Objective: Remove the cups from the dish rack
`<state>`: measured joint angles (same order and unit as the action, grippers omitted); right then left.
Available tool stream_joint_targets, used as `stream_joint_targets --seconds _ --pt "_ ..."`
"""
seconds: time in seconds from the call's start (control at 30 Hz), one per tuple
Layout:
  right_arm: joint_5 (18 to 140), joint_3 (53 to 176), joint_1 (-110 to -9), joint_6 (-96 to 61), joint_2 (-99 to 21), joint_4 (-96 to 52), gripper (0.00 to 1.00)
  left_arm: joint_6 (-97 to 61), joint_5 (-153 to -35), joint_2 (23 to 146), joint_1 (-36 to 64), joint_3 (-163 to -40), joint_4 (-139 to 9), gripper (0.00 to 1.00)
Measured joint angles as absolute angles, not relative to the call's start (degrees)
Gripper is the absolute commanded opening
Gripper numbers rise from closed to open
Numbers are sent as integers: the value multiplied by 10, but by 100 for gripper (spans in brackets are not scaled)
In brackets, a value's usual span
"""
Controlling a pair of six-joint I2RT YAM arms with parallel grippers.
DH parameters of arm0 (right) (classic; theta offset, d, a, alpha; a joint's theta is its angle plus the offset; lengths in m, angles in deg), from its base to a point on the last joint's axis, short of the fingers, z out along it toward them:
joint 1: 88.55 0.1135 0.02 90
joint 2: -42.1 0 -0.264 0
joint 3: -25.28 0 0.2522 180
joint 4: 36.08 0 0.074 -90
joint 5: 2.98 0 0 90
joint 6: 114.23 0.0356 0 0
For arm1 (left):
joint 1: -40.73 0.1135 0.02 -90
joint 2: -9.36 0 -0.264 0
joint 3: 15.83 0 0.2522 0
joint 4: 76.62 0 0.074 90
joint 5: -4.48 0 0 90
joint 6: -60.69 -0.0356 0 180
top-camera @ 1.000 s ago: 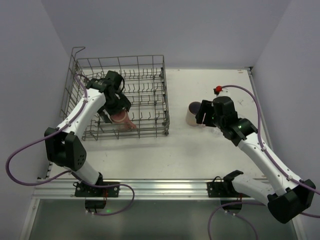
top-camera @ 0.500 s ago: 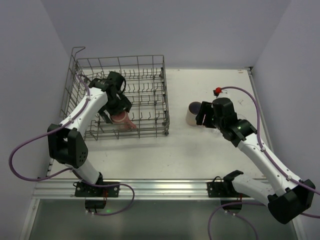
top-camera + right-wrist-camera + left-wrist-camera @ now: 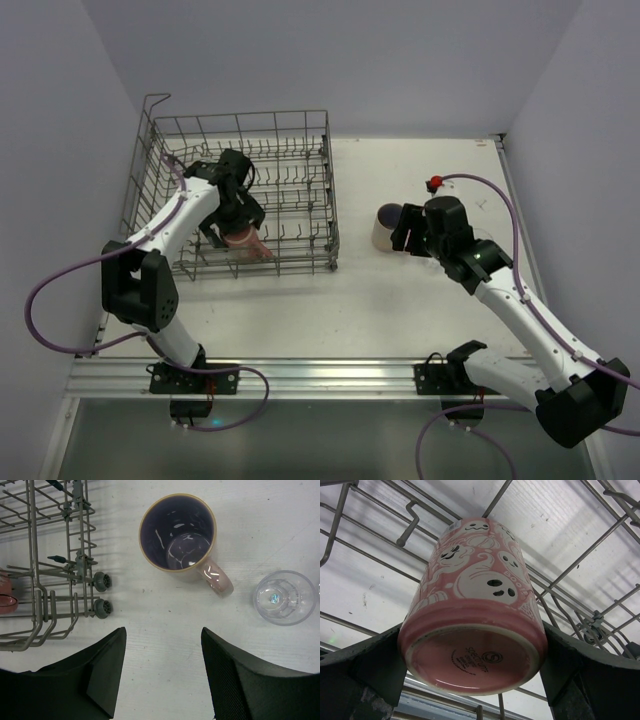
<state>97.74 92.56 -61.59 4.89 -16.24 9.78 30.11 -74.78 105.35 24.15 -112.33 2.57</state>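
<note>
A pink mug with white ghost prints (image 3: 475, 605) lies tilted inside the grey wire dish rack (image 3: 240, 117), near its front. My left gripper (image 3: 472, 635) is open around the mug's base end, one finger on each side; in the top view the gripper (image 3: 238, 226) sits over the mug (image 3: 245, 240). My right gripper (image 3: 162, 632) is open and empty above the table. Beyond it stand a handled mug with a dark purple inside (image 3: 177, 532) and a clear glass tumbler (image 3: 284, 597), both upright. This mug also shows in the top view (image 3: 386, 225).
The rack's wheeled corner (image 3: 100, 592) is at the left of the right wrist view. Rack wires and prongs (image 3: 560, 575) surround the pink mug. A small red part (image 3: 435, 182) sits on the right arm's cable. Walls close the table at the back and both sides.
The left arm's elbow has swung slightly and the gripper at the pink mug has moved down a little inside the rack. The right arm has not moved.
</note>
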Motion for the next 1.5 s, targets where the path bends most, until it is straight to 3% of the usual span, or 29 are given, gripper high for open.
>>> stream_joint_targets --seconds 0.23,0.3,0.4,0.43,0.63,1.03,1.43,1.5 --pt "977 921 -616 49 -163 97 64 302 -745 1055 242 -1109 10 96" --pt "977 921 -616 49 -163 97 64 301 -745 1056 242 -1107 7 92" --pt "977 921 -616 49 -162 97 64 300 -745 1056 242 -1107 6 78" --pt "977 920 -616 49 -162 97 64 300 -745 1056 242 -1107 5 63" --pt "977 916 -616 49 -158 94 64 298 -747 1056 242 -1106 4 0" --pt "973 919 -616 49 -137 103 64 275 -754 1055 242 -1115 7 0" --pt "944 967 -616 53 -145 109 64 231 -766 1006 241 -1231 45 0" --pt "927 970 -616 54 -151 108 68 223 -788 993 240 -1246 50 0"
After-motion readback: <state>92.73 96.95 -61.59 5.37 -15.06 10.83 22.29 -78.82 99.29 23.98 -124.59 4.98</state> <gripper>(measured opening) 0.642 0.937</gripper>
